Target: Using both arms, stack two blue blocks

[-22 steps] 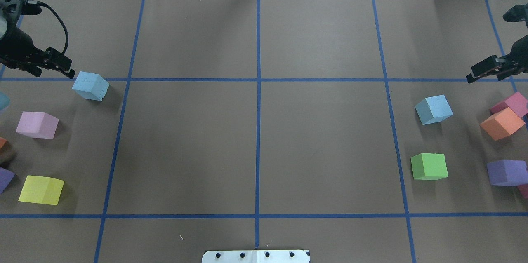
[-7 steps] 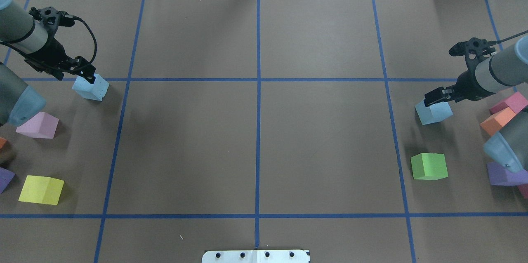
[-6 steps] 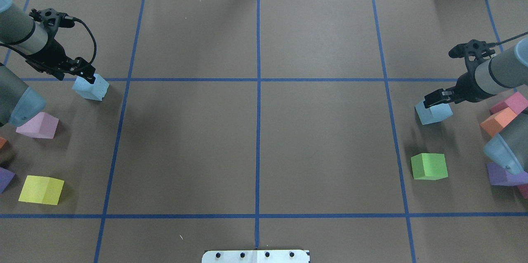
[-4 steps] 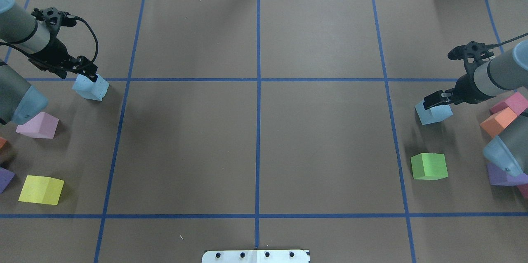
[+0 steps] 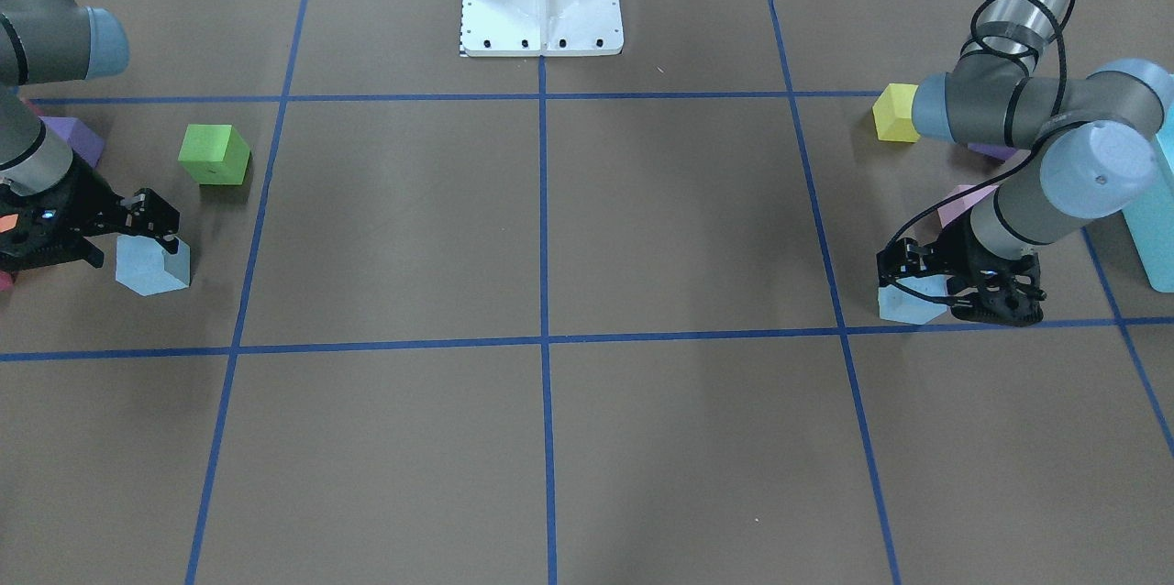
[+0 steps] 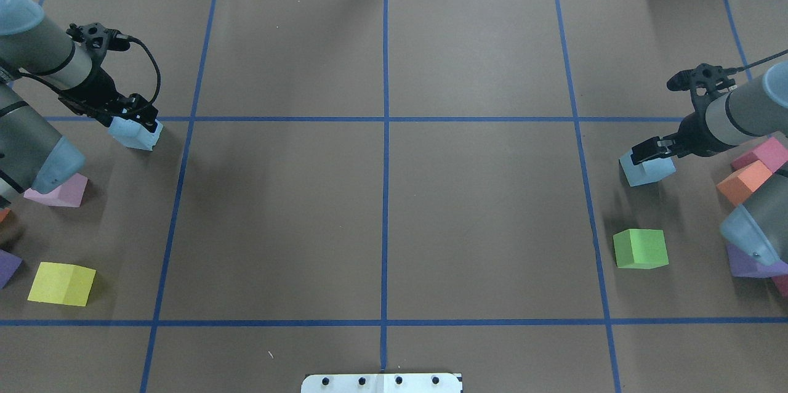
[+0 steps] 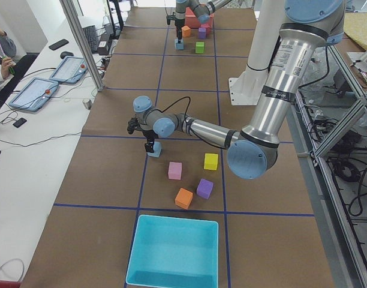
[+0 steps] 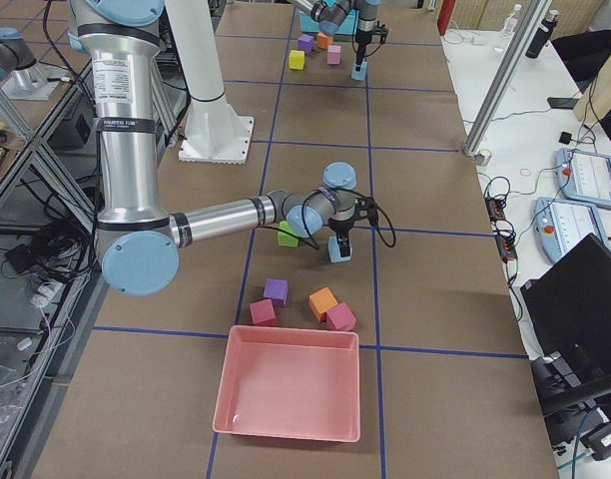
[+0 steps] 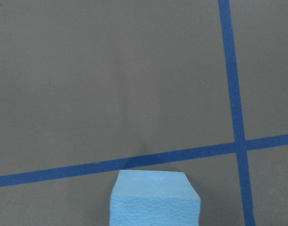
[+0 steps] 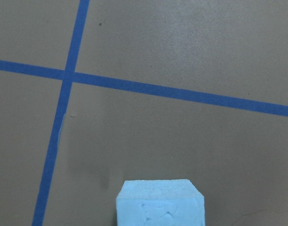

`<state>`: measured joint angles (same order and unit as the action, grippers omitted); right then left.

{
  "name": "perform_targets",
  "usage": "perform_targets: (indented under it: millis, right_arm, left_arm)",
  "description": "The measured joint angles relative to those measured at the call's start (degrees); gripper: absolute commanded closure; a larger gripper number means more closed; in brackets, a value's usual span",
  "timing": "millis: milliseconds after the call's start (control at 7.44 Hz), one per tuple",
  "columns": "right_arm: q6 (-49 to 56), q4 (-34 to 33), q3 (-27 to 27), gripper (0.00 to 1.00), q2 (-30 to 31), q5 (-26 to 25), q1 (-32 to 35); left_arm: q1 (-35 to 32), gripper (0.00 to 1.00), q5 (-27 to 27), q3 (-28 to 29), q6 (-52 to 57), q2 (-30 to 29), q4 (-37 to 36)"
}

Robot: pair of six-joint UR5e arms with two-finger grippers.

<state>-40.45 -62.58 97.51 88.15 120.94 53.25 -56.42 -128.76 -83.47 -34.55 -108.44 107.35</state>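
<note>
Risk: both blocks are foam and sit skewed to the grid, so a shallow or off-centre pinch could twist or drop one on lift, and with the blocks at opposite table ends the carry to a stack spot is long. Left gripper (image 6: 136, 121) is down over the left block (image 6: 136, 136), right gripper (image 6: 647, 151) over the right block (image 6: 646, 170), just past the green cube (image 6: 640, 249). Jaws look parted astride each block, but I can't tell whether either is clamping; both blocks sit on the table.

- wide bare table (image 6: 381, 214) between left blue block (image 6: 138, 137) and right blue block (image 6: 646, 170).
- green cube (image 6: 641, 249) and orange cube (image 6: 742, 178) near the right one; pink cube (image 6: 64, 196) near the left.
</note>
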Motion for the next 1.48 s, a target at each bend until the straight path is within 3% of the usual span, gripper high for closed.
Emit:
perform_targets:
  millis: [537,672,940,1343,1478]
  right_arm:
    - [0.03,0.07,-0.81,0.08,-0.08,-0.59,-1.04]
    - [0.01,0.03,-0.93,0.10,-0.17,-1.33,-1.69]
    - [-0.05,0.00,-1.20,0.25,-0.48,-2.74,-2.93]
    - [0.02,-0.08,-1.49,0.34,-1.17,-3.05,-3.36]
    - [0.20,-0.15,-1.52,0.38,-1.55,-3.00,-3.37]
  left_arm:
    - [0.96,0.04,0.02,1.02,0.09,-0.12,0.24]
    - [1.33,0.10,0.05,1.48,0.11,-0.27,0.28]
    - [1.62,0.32,0.06,2.23,0.20,-0.49,0.31]
    - [1.66,0.50,0.00,2.56,0.14,-0.56,0.55]
    - [1.65,0.52,0.00,2.50,-0.07,-0.59,0.57]
